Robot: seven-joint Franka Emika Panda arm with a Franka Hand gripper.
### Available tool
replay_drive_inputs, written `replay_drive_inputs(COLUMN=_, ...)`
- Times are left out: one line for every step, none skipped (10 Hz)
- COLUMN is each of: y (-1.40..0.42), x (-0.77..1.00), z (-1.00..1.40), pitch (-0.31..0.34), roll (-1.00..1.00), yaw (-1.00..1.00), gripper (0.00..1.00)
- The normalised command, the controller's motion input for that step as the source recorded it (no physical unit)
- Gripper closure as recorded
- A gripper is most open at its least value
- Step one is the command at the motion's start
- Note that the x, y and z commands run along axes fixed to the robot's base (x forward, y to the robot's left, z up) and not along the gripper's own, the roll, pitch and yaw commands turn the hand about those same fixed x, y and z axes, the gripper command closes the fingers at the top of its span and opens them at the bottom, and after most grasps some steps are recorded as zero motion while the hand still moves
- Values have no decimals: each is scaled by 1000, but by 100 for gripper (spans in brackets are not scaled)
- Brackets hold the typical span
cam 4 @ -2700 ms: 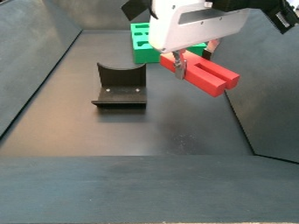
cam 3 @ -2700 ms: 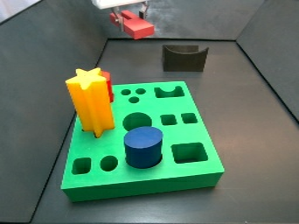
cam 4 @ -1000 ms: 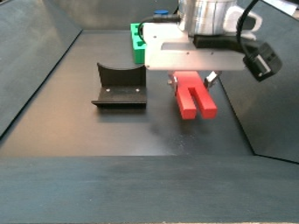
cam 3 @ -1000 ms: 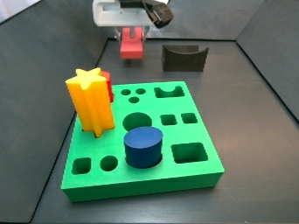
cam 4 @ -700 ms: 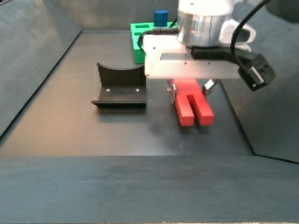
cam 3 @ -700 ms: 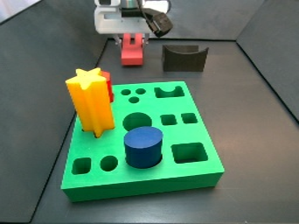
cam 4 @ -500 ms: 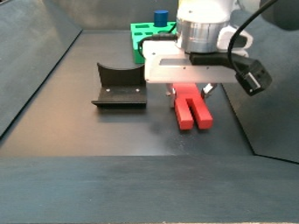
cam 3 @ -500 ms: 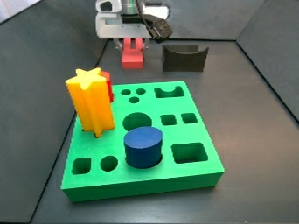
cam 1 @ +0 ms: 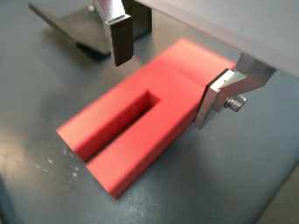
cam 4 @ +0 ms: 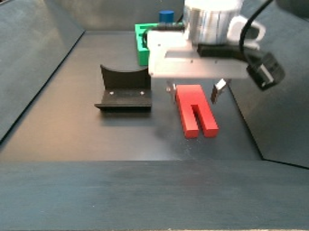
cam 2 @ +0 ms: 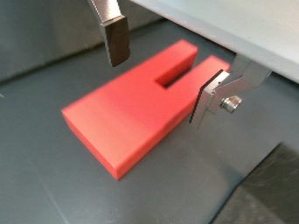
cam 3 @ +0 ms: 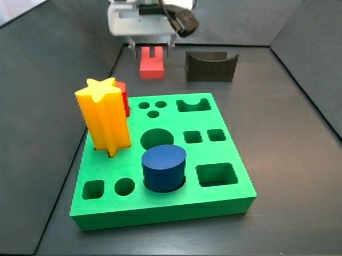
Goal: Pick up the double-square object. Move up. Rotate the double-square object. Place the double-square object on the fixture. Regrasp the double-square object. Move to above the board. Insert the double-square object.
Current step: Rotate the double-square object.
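Note:
The double-square object (cam 4: 193, 110) is a red block with a slot along one end. It lies flat on the dark floor, also seen in a side view (cam 3: 152, 62) and in both wrist views (cam 1: 140, 118) (cam 2: 135, 114). My gripper (cam 4: 197, 87) hangs just above it, open, with the silver fingers (cam 1: 117, 39) on either side of the block's solid end; one finger stands clear of it. The gripper also shows in the wrist views (cam 1: 166, 79) (cam 2: 160, 85) and in a side view (cam 3: 151, 40). The fixture (cam 4: 123, 87) stands beside the block.
The green board (cam 3: 201, 205) with cut-out holes holds a yellow star piece (cam 3: 102, 115), a blue cylinder (cam 3: 163, 167) and a red piece (cam 3: 124, 100) behind the star. The fixture (cam 3: 209, 66) stands beyond the board. Dark walls enclose the floor.
The gripper turned the red block from its tilted hold in the air and lowered it onto the floor. It has since let go and risen slightly; the block lies still.

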Motion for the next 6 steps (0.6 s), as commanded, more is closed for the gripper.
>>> replay_drive_inputs(y=6, x=-13, z=1000, pitch=76, roll=37, yaw=-19, gripper=0)
replay_drive_inputs(y=7, x=-16, z=1000, pitch=79, roll=54, yaw=-20, gripper=0)
replay_drive_inputs(y=5, x=-29, z=1000, pitch=77, roll=75, yaw=-19, gripper=0)
replay_drive_inputs(y=3, x=-31, z=1000, pitch=73, roll=84, yaw=-15, gripper=0)
replay_drive_inputs(y=0, x=-32, z=858, pitch=76, roll=99, yaw=-4, gripper=0)
replay_drive_inputs(y=-1, x=-29, z=719, pitch=79, roll=108, yaw=8, gripper=0)
